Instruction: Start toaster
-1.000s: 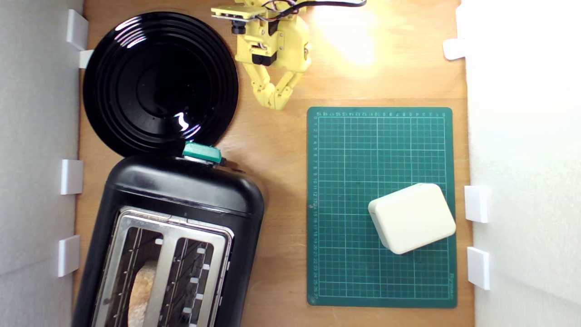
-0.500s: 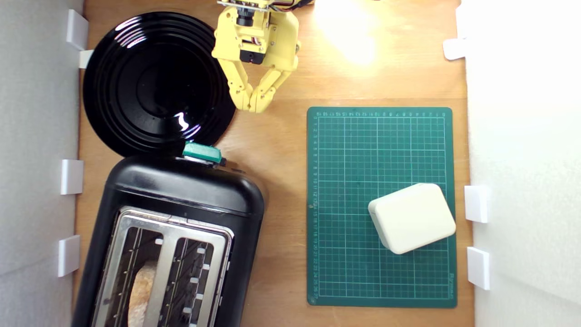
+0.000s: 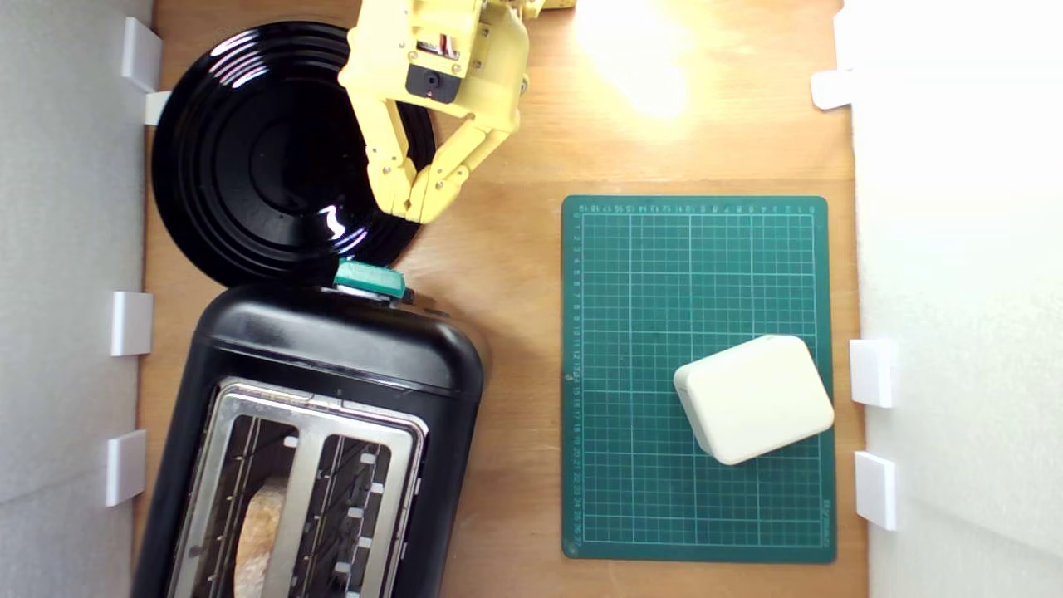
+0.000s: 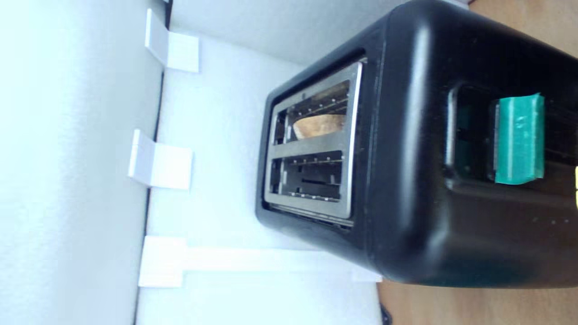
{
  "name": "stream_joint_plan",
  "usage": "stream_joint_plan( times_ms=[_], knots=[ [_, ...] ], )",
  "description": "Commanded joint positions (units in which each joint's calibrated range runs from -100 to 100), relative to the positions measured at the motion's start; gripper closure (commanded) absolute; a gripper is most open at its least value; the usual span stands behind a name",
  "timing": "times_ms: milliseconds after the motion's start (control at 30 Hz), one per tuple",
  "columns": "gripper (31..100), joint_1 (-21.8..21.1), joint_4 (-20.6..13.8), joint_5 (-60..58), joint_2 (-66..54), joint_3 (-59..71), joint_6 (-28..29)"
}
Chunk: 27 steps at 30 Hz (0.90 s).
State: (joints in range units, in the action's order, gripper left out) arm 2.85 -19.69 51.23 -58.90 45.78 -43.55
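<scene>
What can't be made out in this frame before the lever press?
- Toaster: its near end is cut off by the exterior view's bottom edge.
- Bread slice: mostly sunk in its slot.
- Lever knob: its travel position is unclear.
- Gripper: fingertips barely show in the wrist view.
- Plate: partly covered by the arm.

My exterior view crops the toaster [image 3: 332, 399] at its bottom edge; the arm covers part of the black plate [image 3: 249, 158].
</scene>
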Motion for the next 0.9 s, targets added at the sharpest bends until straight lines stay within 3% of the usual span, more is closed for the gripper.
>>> stream_joint_plan(
  times_ms=[0,333,500,867],
  knots=[
    [98.1,2.15,0.09,0.20,5.78,-10.12,0.12],
    [98.1,5.09,-0.29,1.49,16.10,-20.84,1.69],
    [98.4,4.53,0.27,9.97,19.93,-27.20,1.85],
    [98.8,5.09,0.27,9.97,26.59,-32.83,2.11]
  ],
)
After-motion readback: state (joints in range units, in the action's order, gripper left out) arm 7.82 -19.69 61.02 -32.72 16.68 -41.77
